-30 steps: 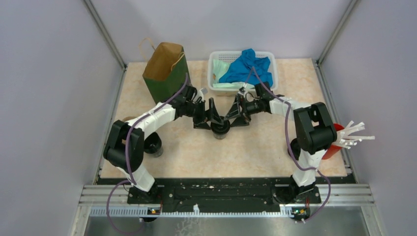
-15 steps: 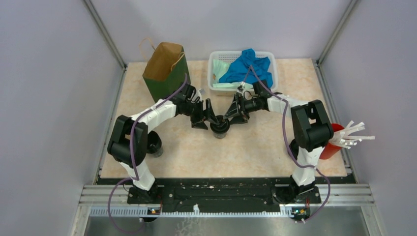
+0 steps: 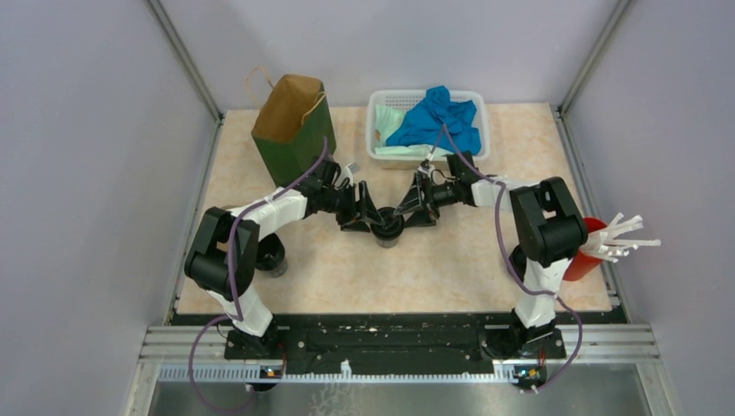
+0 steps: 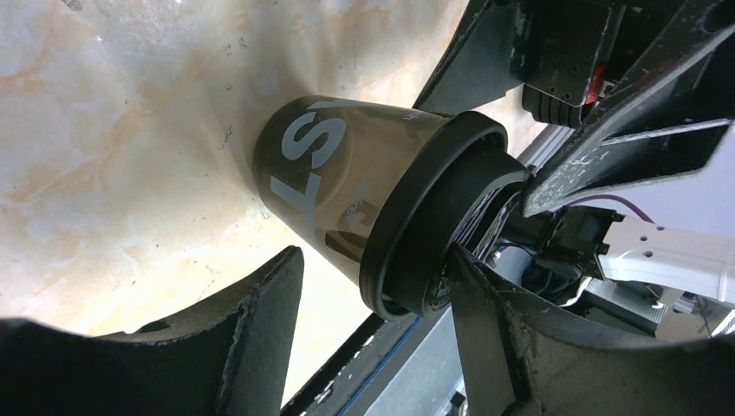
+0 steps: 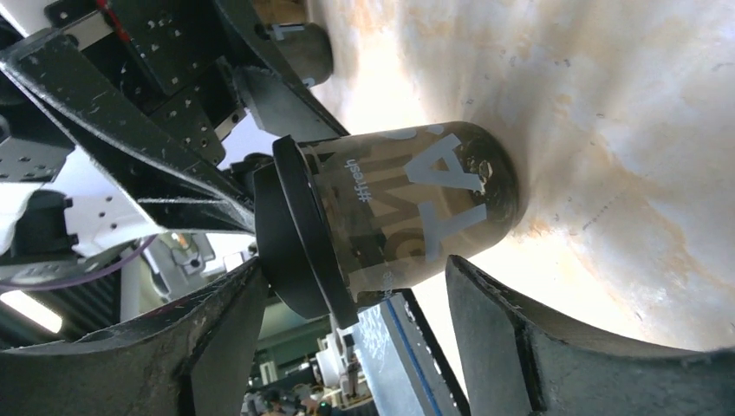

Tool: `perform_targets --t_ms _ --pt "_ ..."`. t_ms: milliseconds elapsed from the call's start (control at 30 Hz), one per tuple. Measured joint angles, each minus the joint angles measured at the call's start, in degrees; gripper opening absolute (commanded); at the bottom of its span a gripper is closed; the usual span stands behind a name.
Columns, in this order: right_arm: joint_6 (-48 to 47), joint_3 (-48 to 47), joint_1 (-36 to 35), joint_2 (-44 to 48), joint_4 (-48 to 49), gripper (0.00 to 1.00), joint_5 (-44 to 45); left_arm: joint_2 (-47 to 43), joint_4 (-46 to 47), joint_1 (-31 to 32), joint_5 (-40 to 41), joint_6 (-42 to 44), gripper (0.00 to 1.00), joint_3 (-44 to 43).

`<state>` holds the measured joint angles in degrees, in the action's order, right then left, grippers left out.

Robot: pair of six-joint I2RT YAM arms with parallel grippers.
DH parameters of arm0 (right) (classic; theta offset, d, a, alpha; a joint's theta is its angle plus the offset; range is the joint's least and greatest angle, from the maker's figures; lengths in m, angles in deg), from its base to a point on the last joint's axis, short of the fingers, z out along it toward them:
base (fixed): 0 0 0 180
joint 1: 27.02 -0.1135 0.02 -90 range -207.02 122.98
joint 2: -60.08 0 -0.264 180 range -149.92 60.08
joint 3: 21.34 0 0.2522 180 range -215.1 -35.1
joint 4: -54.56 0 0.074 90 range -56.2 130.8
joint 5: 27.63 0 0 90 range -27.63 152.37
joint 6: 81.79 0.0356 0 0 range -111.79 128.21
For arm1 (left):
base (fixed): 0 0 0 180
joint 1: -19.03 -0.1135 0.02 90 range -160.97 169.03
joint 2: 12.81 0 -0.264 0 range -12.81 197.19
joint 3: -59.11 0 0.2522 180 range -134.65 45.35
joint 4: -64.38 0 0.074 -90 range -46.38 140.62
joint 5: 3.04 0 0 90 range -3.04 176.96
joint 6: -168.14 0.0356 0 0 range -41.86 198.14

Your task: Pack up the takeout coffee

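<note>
Takeout coffee (image 3: 387, 227) stands upright on the counter (image 3: 459, 269), long axis vertical, to the right of the green paper bag (image 3: 290, 130) and nearer the arm bases. Both arms meet it from opposite sides, equally near. Left jaws straddle it part-spread, stopped against it, so most likely a grip. Right jaws bracket it closely, and I cannot tell whether they press. My judgement: one arm must yield before any lift.

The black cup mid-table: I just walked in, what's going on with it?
Both arms meet at the takeout coffee, standing upright on the table. The left gripper and right gripper straddle it from opposite sides, and the left one most likely has it clamped. The paper bag stands behind it.
</note>
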<state>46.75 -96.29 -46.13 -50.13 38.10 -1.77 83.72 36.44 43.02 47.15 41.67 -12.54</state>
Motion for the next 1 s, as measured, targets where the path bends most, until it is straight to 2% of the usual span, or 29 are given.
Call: perform_targets --t_ms 67,167,267,433,600,667,733,867,933,1000 --pt "-0.7 -0.7 -0.2 0.6 -2.3 0.83 1.6 0.0 -0.5 0.0 0.2 0.1 0.68 -0.3" --pt "-2.4 -3.2 -0.5 1.0 -6.3 0.83 3.4 0.0 -1.6 0.0 0.5 0.4 0.68 -0.9" --pt "-3.8 -5.8 -0.7 1.1 -8.5 0.74 4.1 0.0 -2.0 0.0 0.5 0.5 0.68 -1.0" --pt "-4.5 -6.8 -1.0 0.7 -9.4 0.66 5.3 0.0 -2.1 0.0 0.6 0.5 0.68 -1.0" --pt "-3.3 -5.8 -0.9 -3.0 -5.0 0.54 1.9 0.4 -2.0 0.0 0.4 0.5 0.67 -0.9" --pt "-2.7 -5.6 -0.7 -3.3 -3.7 0.53 0.6 0.4 -1.5 0.0 0.1 0.3 0.67 -0.5" --pt "-2.8 -5.7 -0.6 -3.0 -4.1 0.58 0.9 0.4 -0.7 0.0 0.0 0.2 0.67 -0.3" --pt "-4.6 -8.3 -0.8 -1.3 -9.6 0.83 4.7 0.4 -0.4 0.0 -0.3 0.1 0.67 -0.1" --pt "-5.1 -10.2 -1.5 -1.2 -11.7 0.88 5.8 0.3 -0.4 0.0 -0.3 0.1 0.67 -0.2" --pt "-6.3 -12.7 -1.9 -1.2 -13.9 0.88 6.5 0.3 -0.5 0.0 -0.3 0.1 0.67 -0.2"
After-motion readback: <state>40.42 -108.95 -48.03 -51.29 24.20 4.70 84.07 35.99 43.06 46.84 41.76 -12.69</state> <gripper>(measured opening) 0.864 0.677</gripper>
